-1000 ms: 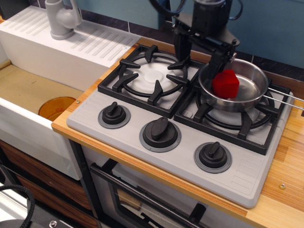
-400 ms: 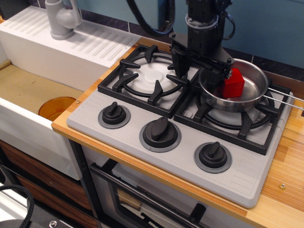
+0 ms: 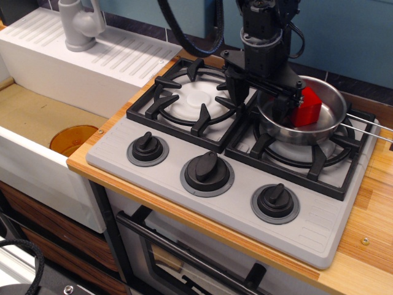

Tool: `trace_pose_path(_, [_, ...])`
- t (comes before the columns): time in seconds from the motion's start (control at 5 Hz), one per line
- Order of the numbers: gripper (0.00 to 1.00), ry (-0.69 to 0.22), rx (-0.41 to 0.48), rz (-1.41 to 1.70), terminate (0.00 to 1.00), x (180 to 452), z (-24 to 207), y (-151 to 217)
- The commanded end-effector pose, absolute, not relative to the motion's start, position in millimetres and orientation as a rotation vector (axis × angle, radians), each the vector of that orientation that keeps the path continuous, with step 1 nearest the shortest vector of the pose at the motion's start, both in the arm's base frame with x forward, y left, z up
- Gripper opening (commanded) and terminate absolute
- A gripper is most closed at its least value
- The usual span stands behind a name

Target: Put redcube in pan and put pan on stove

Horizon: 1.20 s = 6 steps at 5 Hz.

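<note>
Sitting on the stove's (image 3: 184,153) right grate, upper right, the steel pan (image 3: 319,120) looks light, rigid, slippery; redcube (image 3: 306,107) inside; gripper (image 3: 261,98) spread wide, straddling its near rim; wire handle offers surer purchase.

Redcube in pan, pan on stove

Bright red redcube (image 3: 306,106) sits tilted near the pan's (image 3: 319,126) middle; the shiny pan rests on the grey stove's (image 3: 184,153) right burner grate.

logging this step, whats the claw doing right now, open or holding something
claw: open, straddling the near-left rim of the pan; not holding the redcube, which sits inside the pan.
</note>
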<state>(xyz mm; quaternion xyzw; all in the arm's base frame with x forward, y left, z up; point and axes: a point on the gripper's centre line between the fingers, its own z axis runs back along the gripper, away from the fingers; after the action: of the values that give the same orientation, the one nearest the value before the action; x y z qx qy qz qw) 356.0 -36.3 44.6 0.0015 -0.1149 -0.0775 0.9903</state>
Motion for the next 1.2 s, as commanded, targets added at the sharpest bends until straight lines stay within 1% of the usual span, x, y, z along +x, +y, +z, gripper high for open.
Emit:
trace_pose_path(0.0, [0.0,-0.233,-0.052,-0.177,0.0,368.2,50.5,-49.3])
trace_pose_path(0.2, [0.0,-0.23,-0.03,-0.228,0.0,370.8,47.0,-49.1])
trace_pose_path(0.4, [0.0,-0.234,-0.038,-0.22,0.0,373.4,45.7,-51.0])
trace_pose_path(0.6, [0.0,-0.232,-0.005,-0.188,0.0,369.6,52.4,-55.8])
trace_pose_path(0.8, [0.0,-0.201,0.024,-0.163,0.0,360.1,70.4,-58.5])
trace_pose_path(1.0, [0.0,-0.149,0.063,-0.143,0.0,347.4,107.7,-57.6])
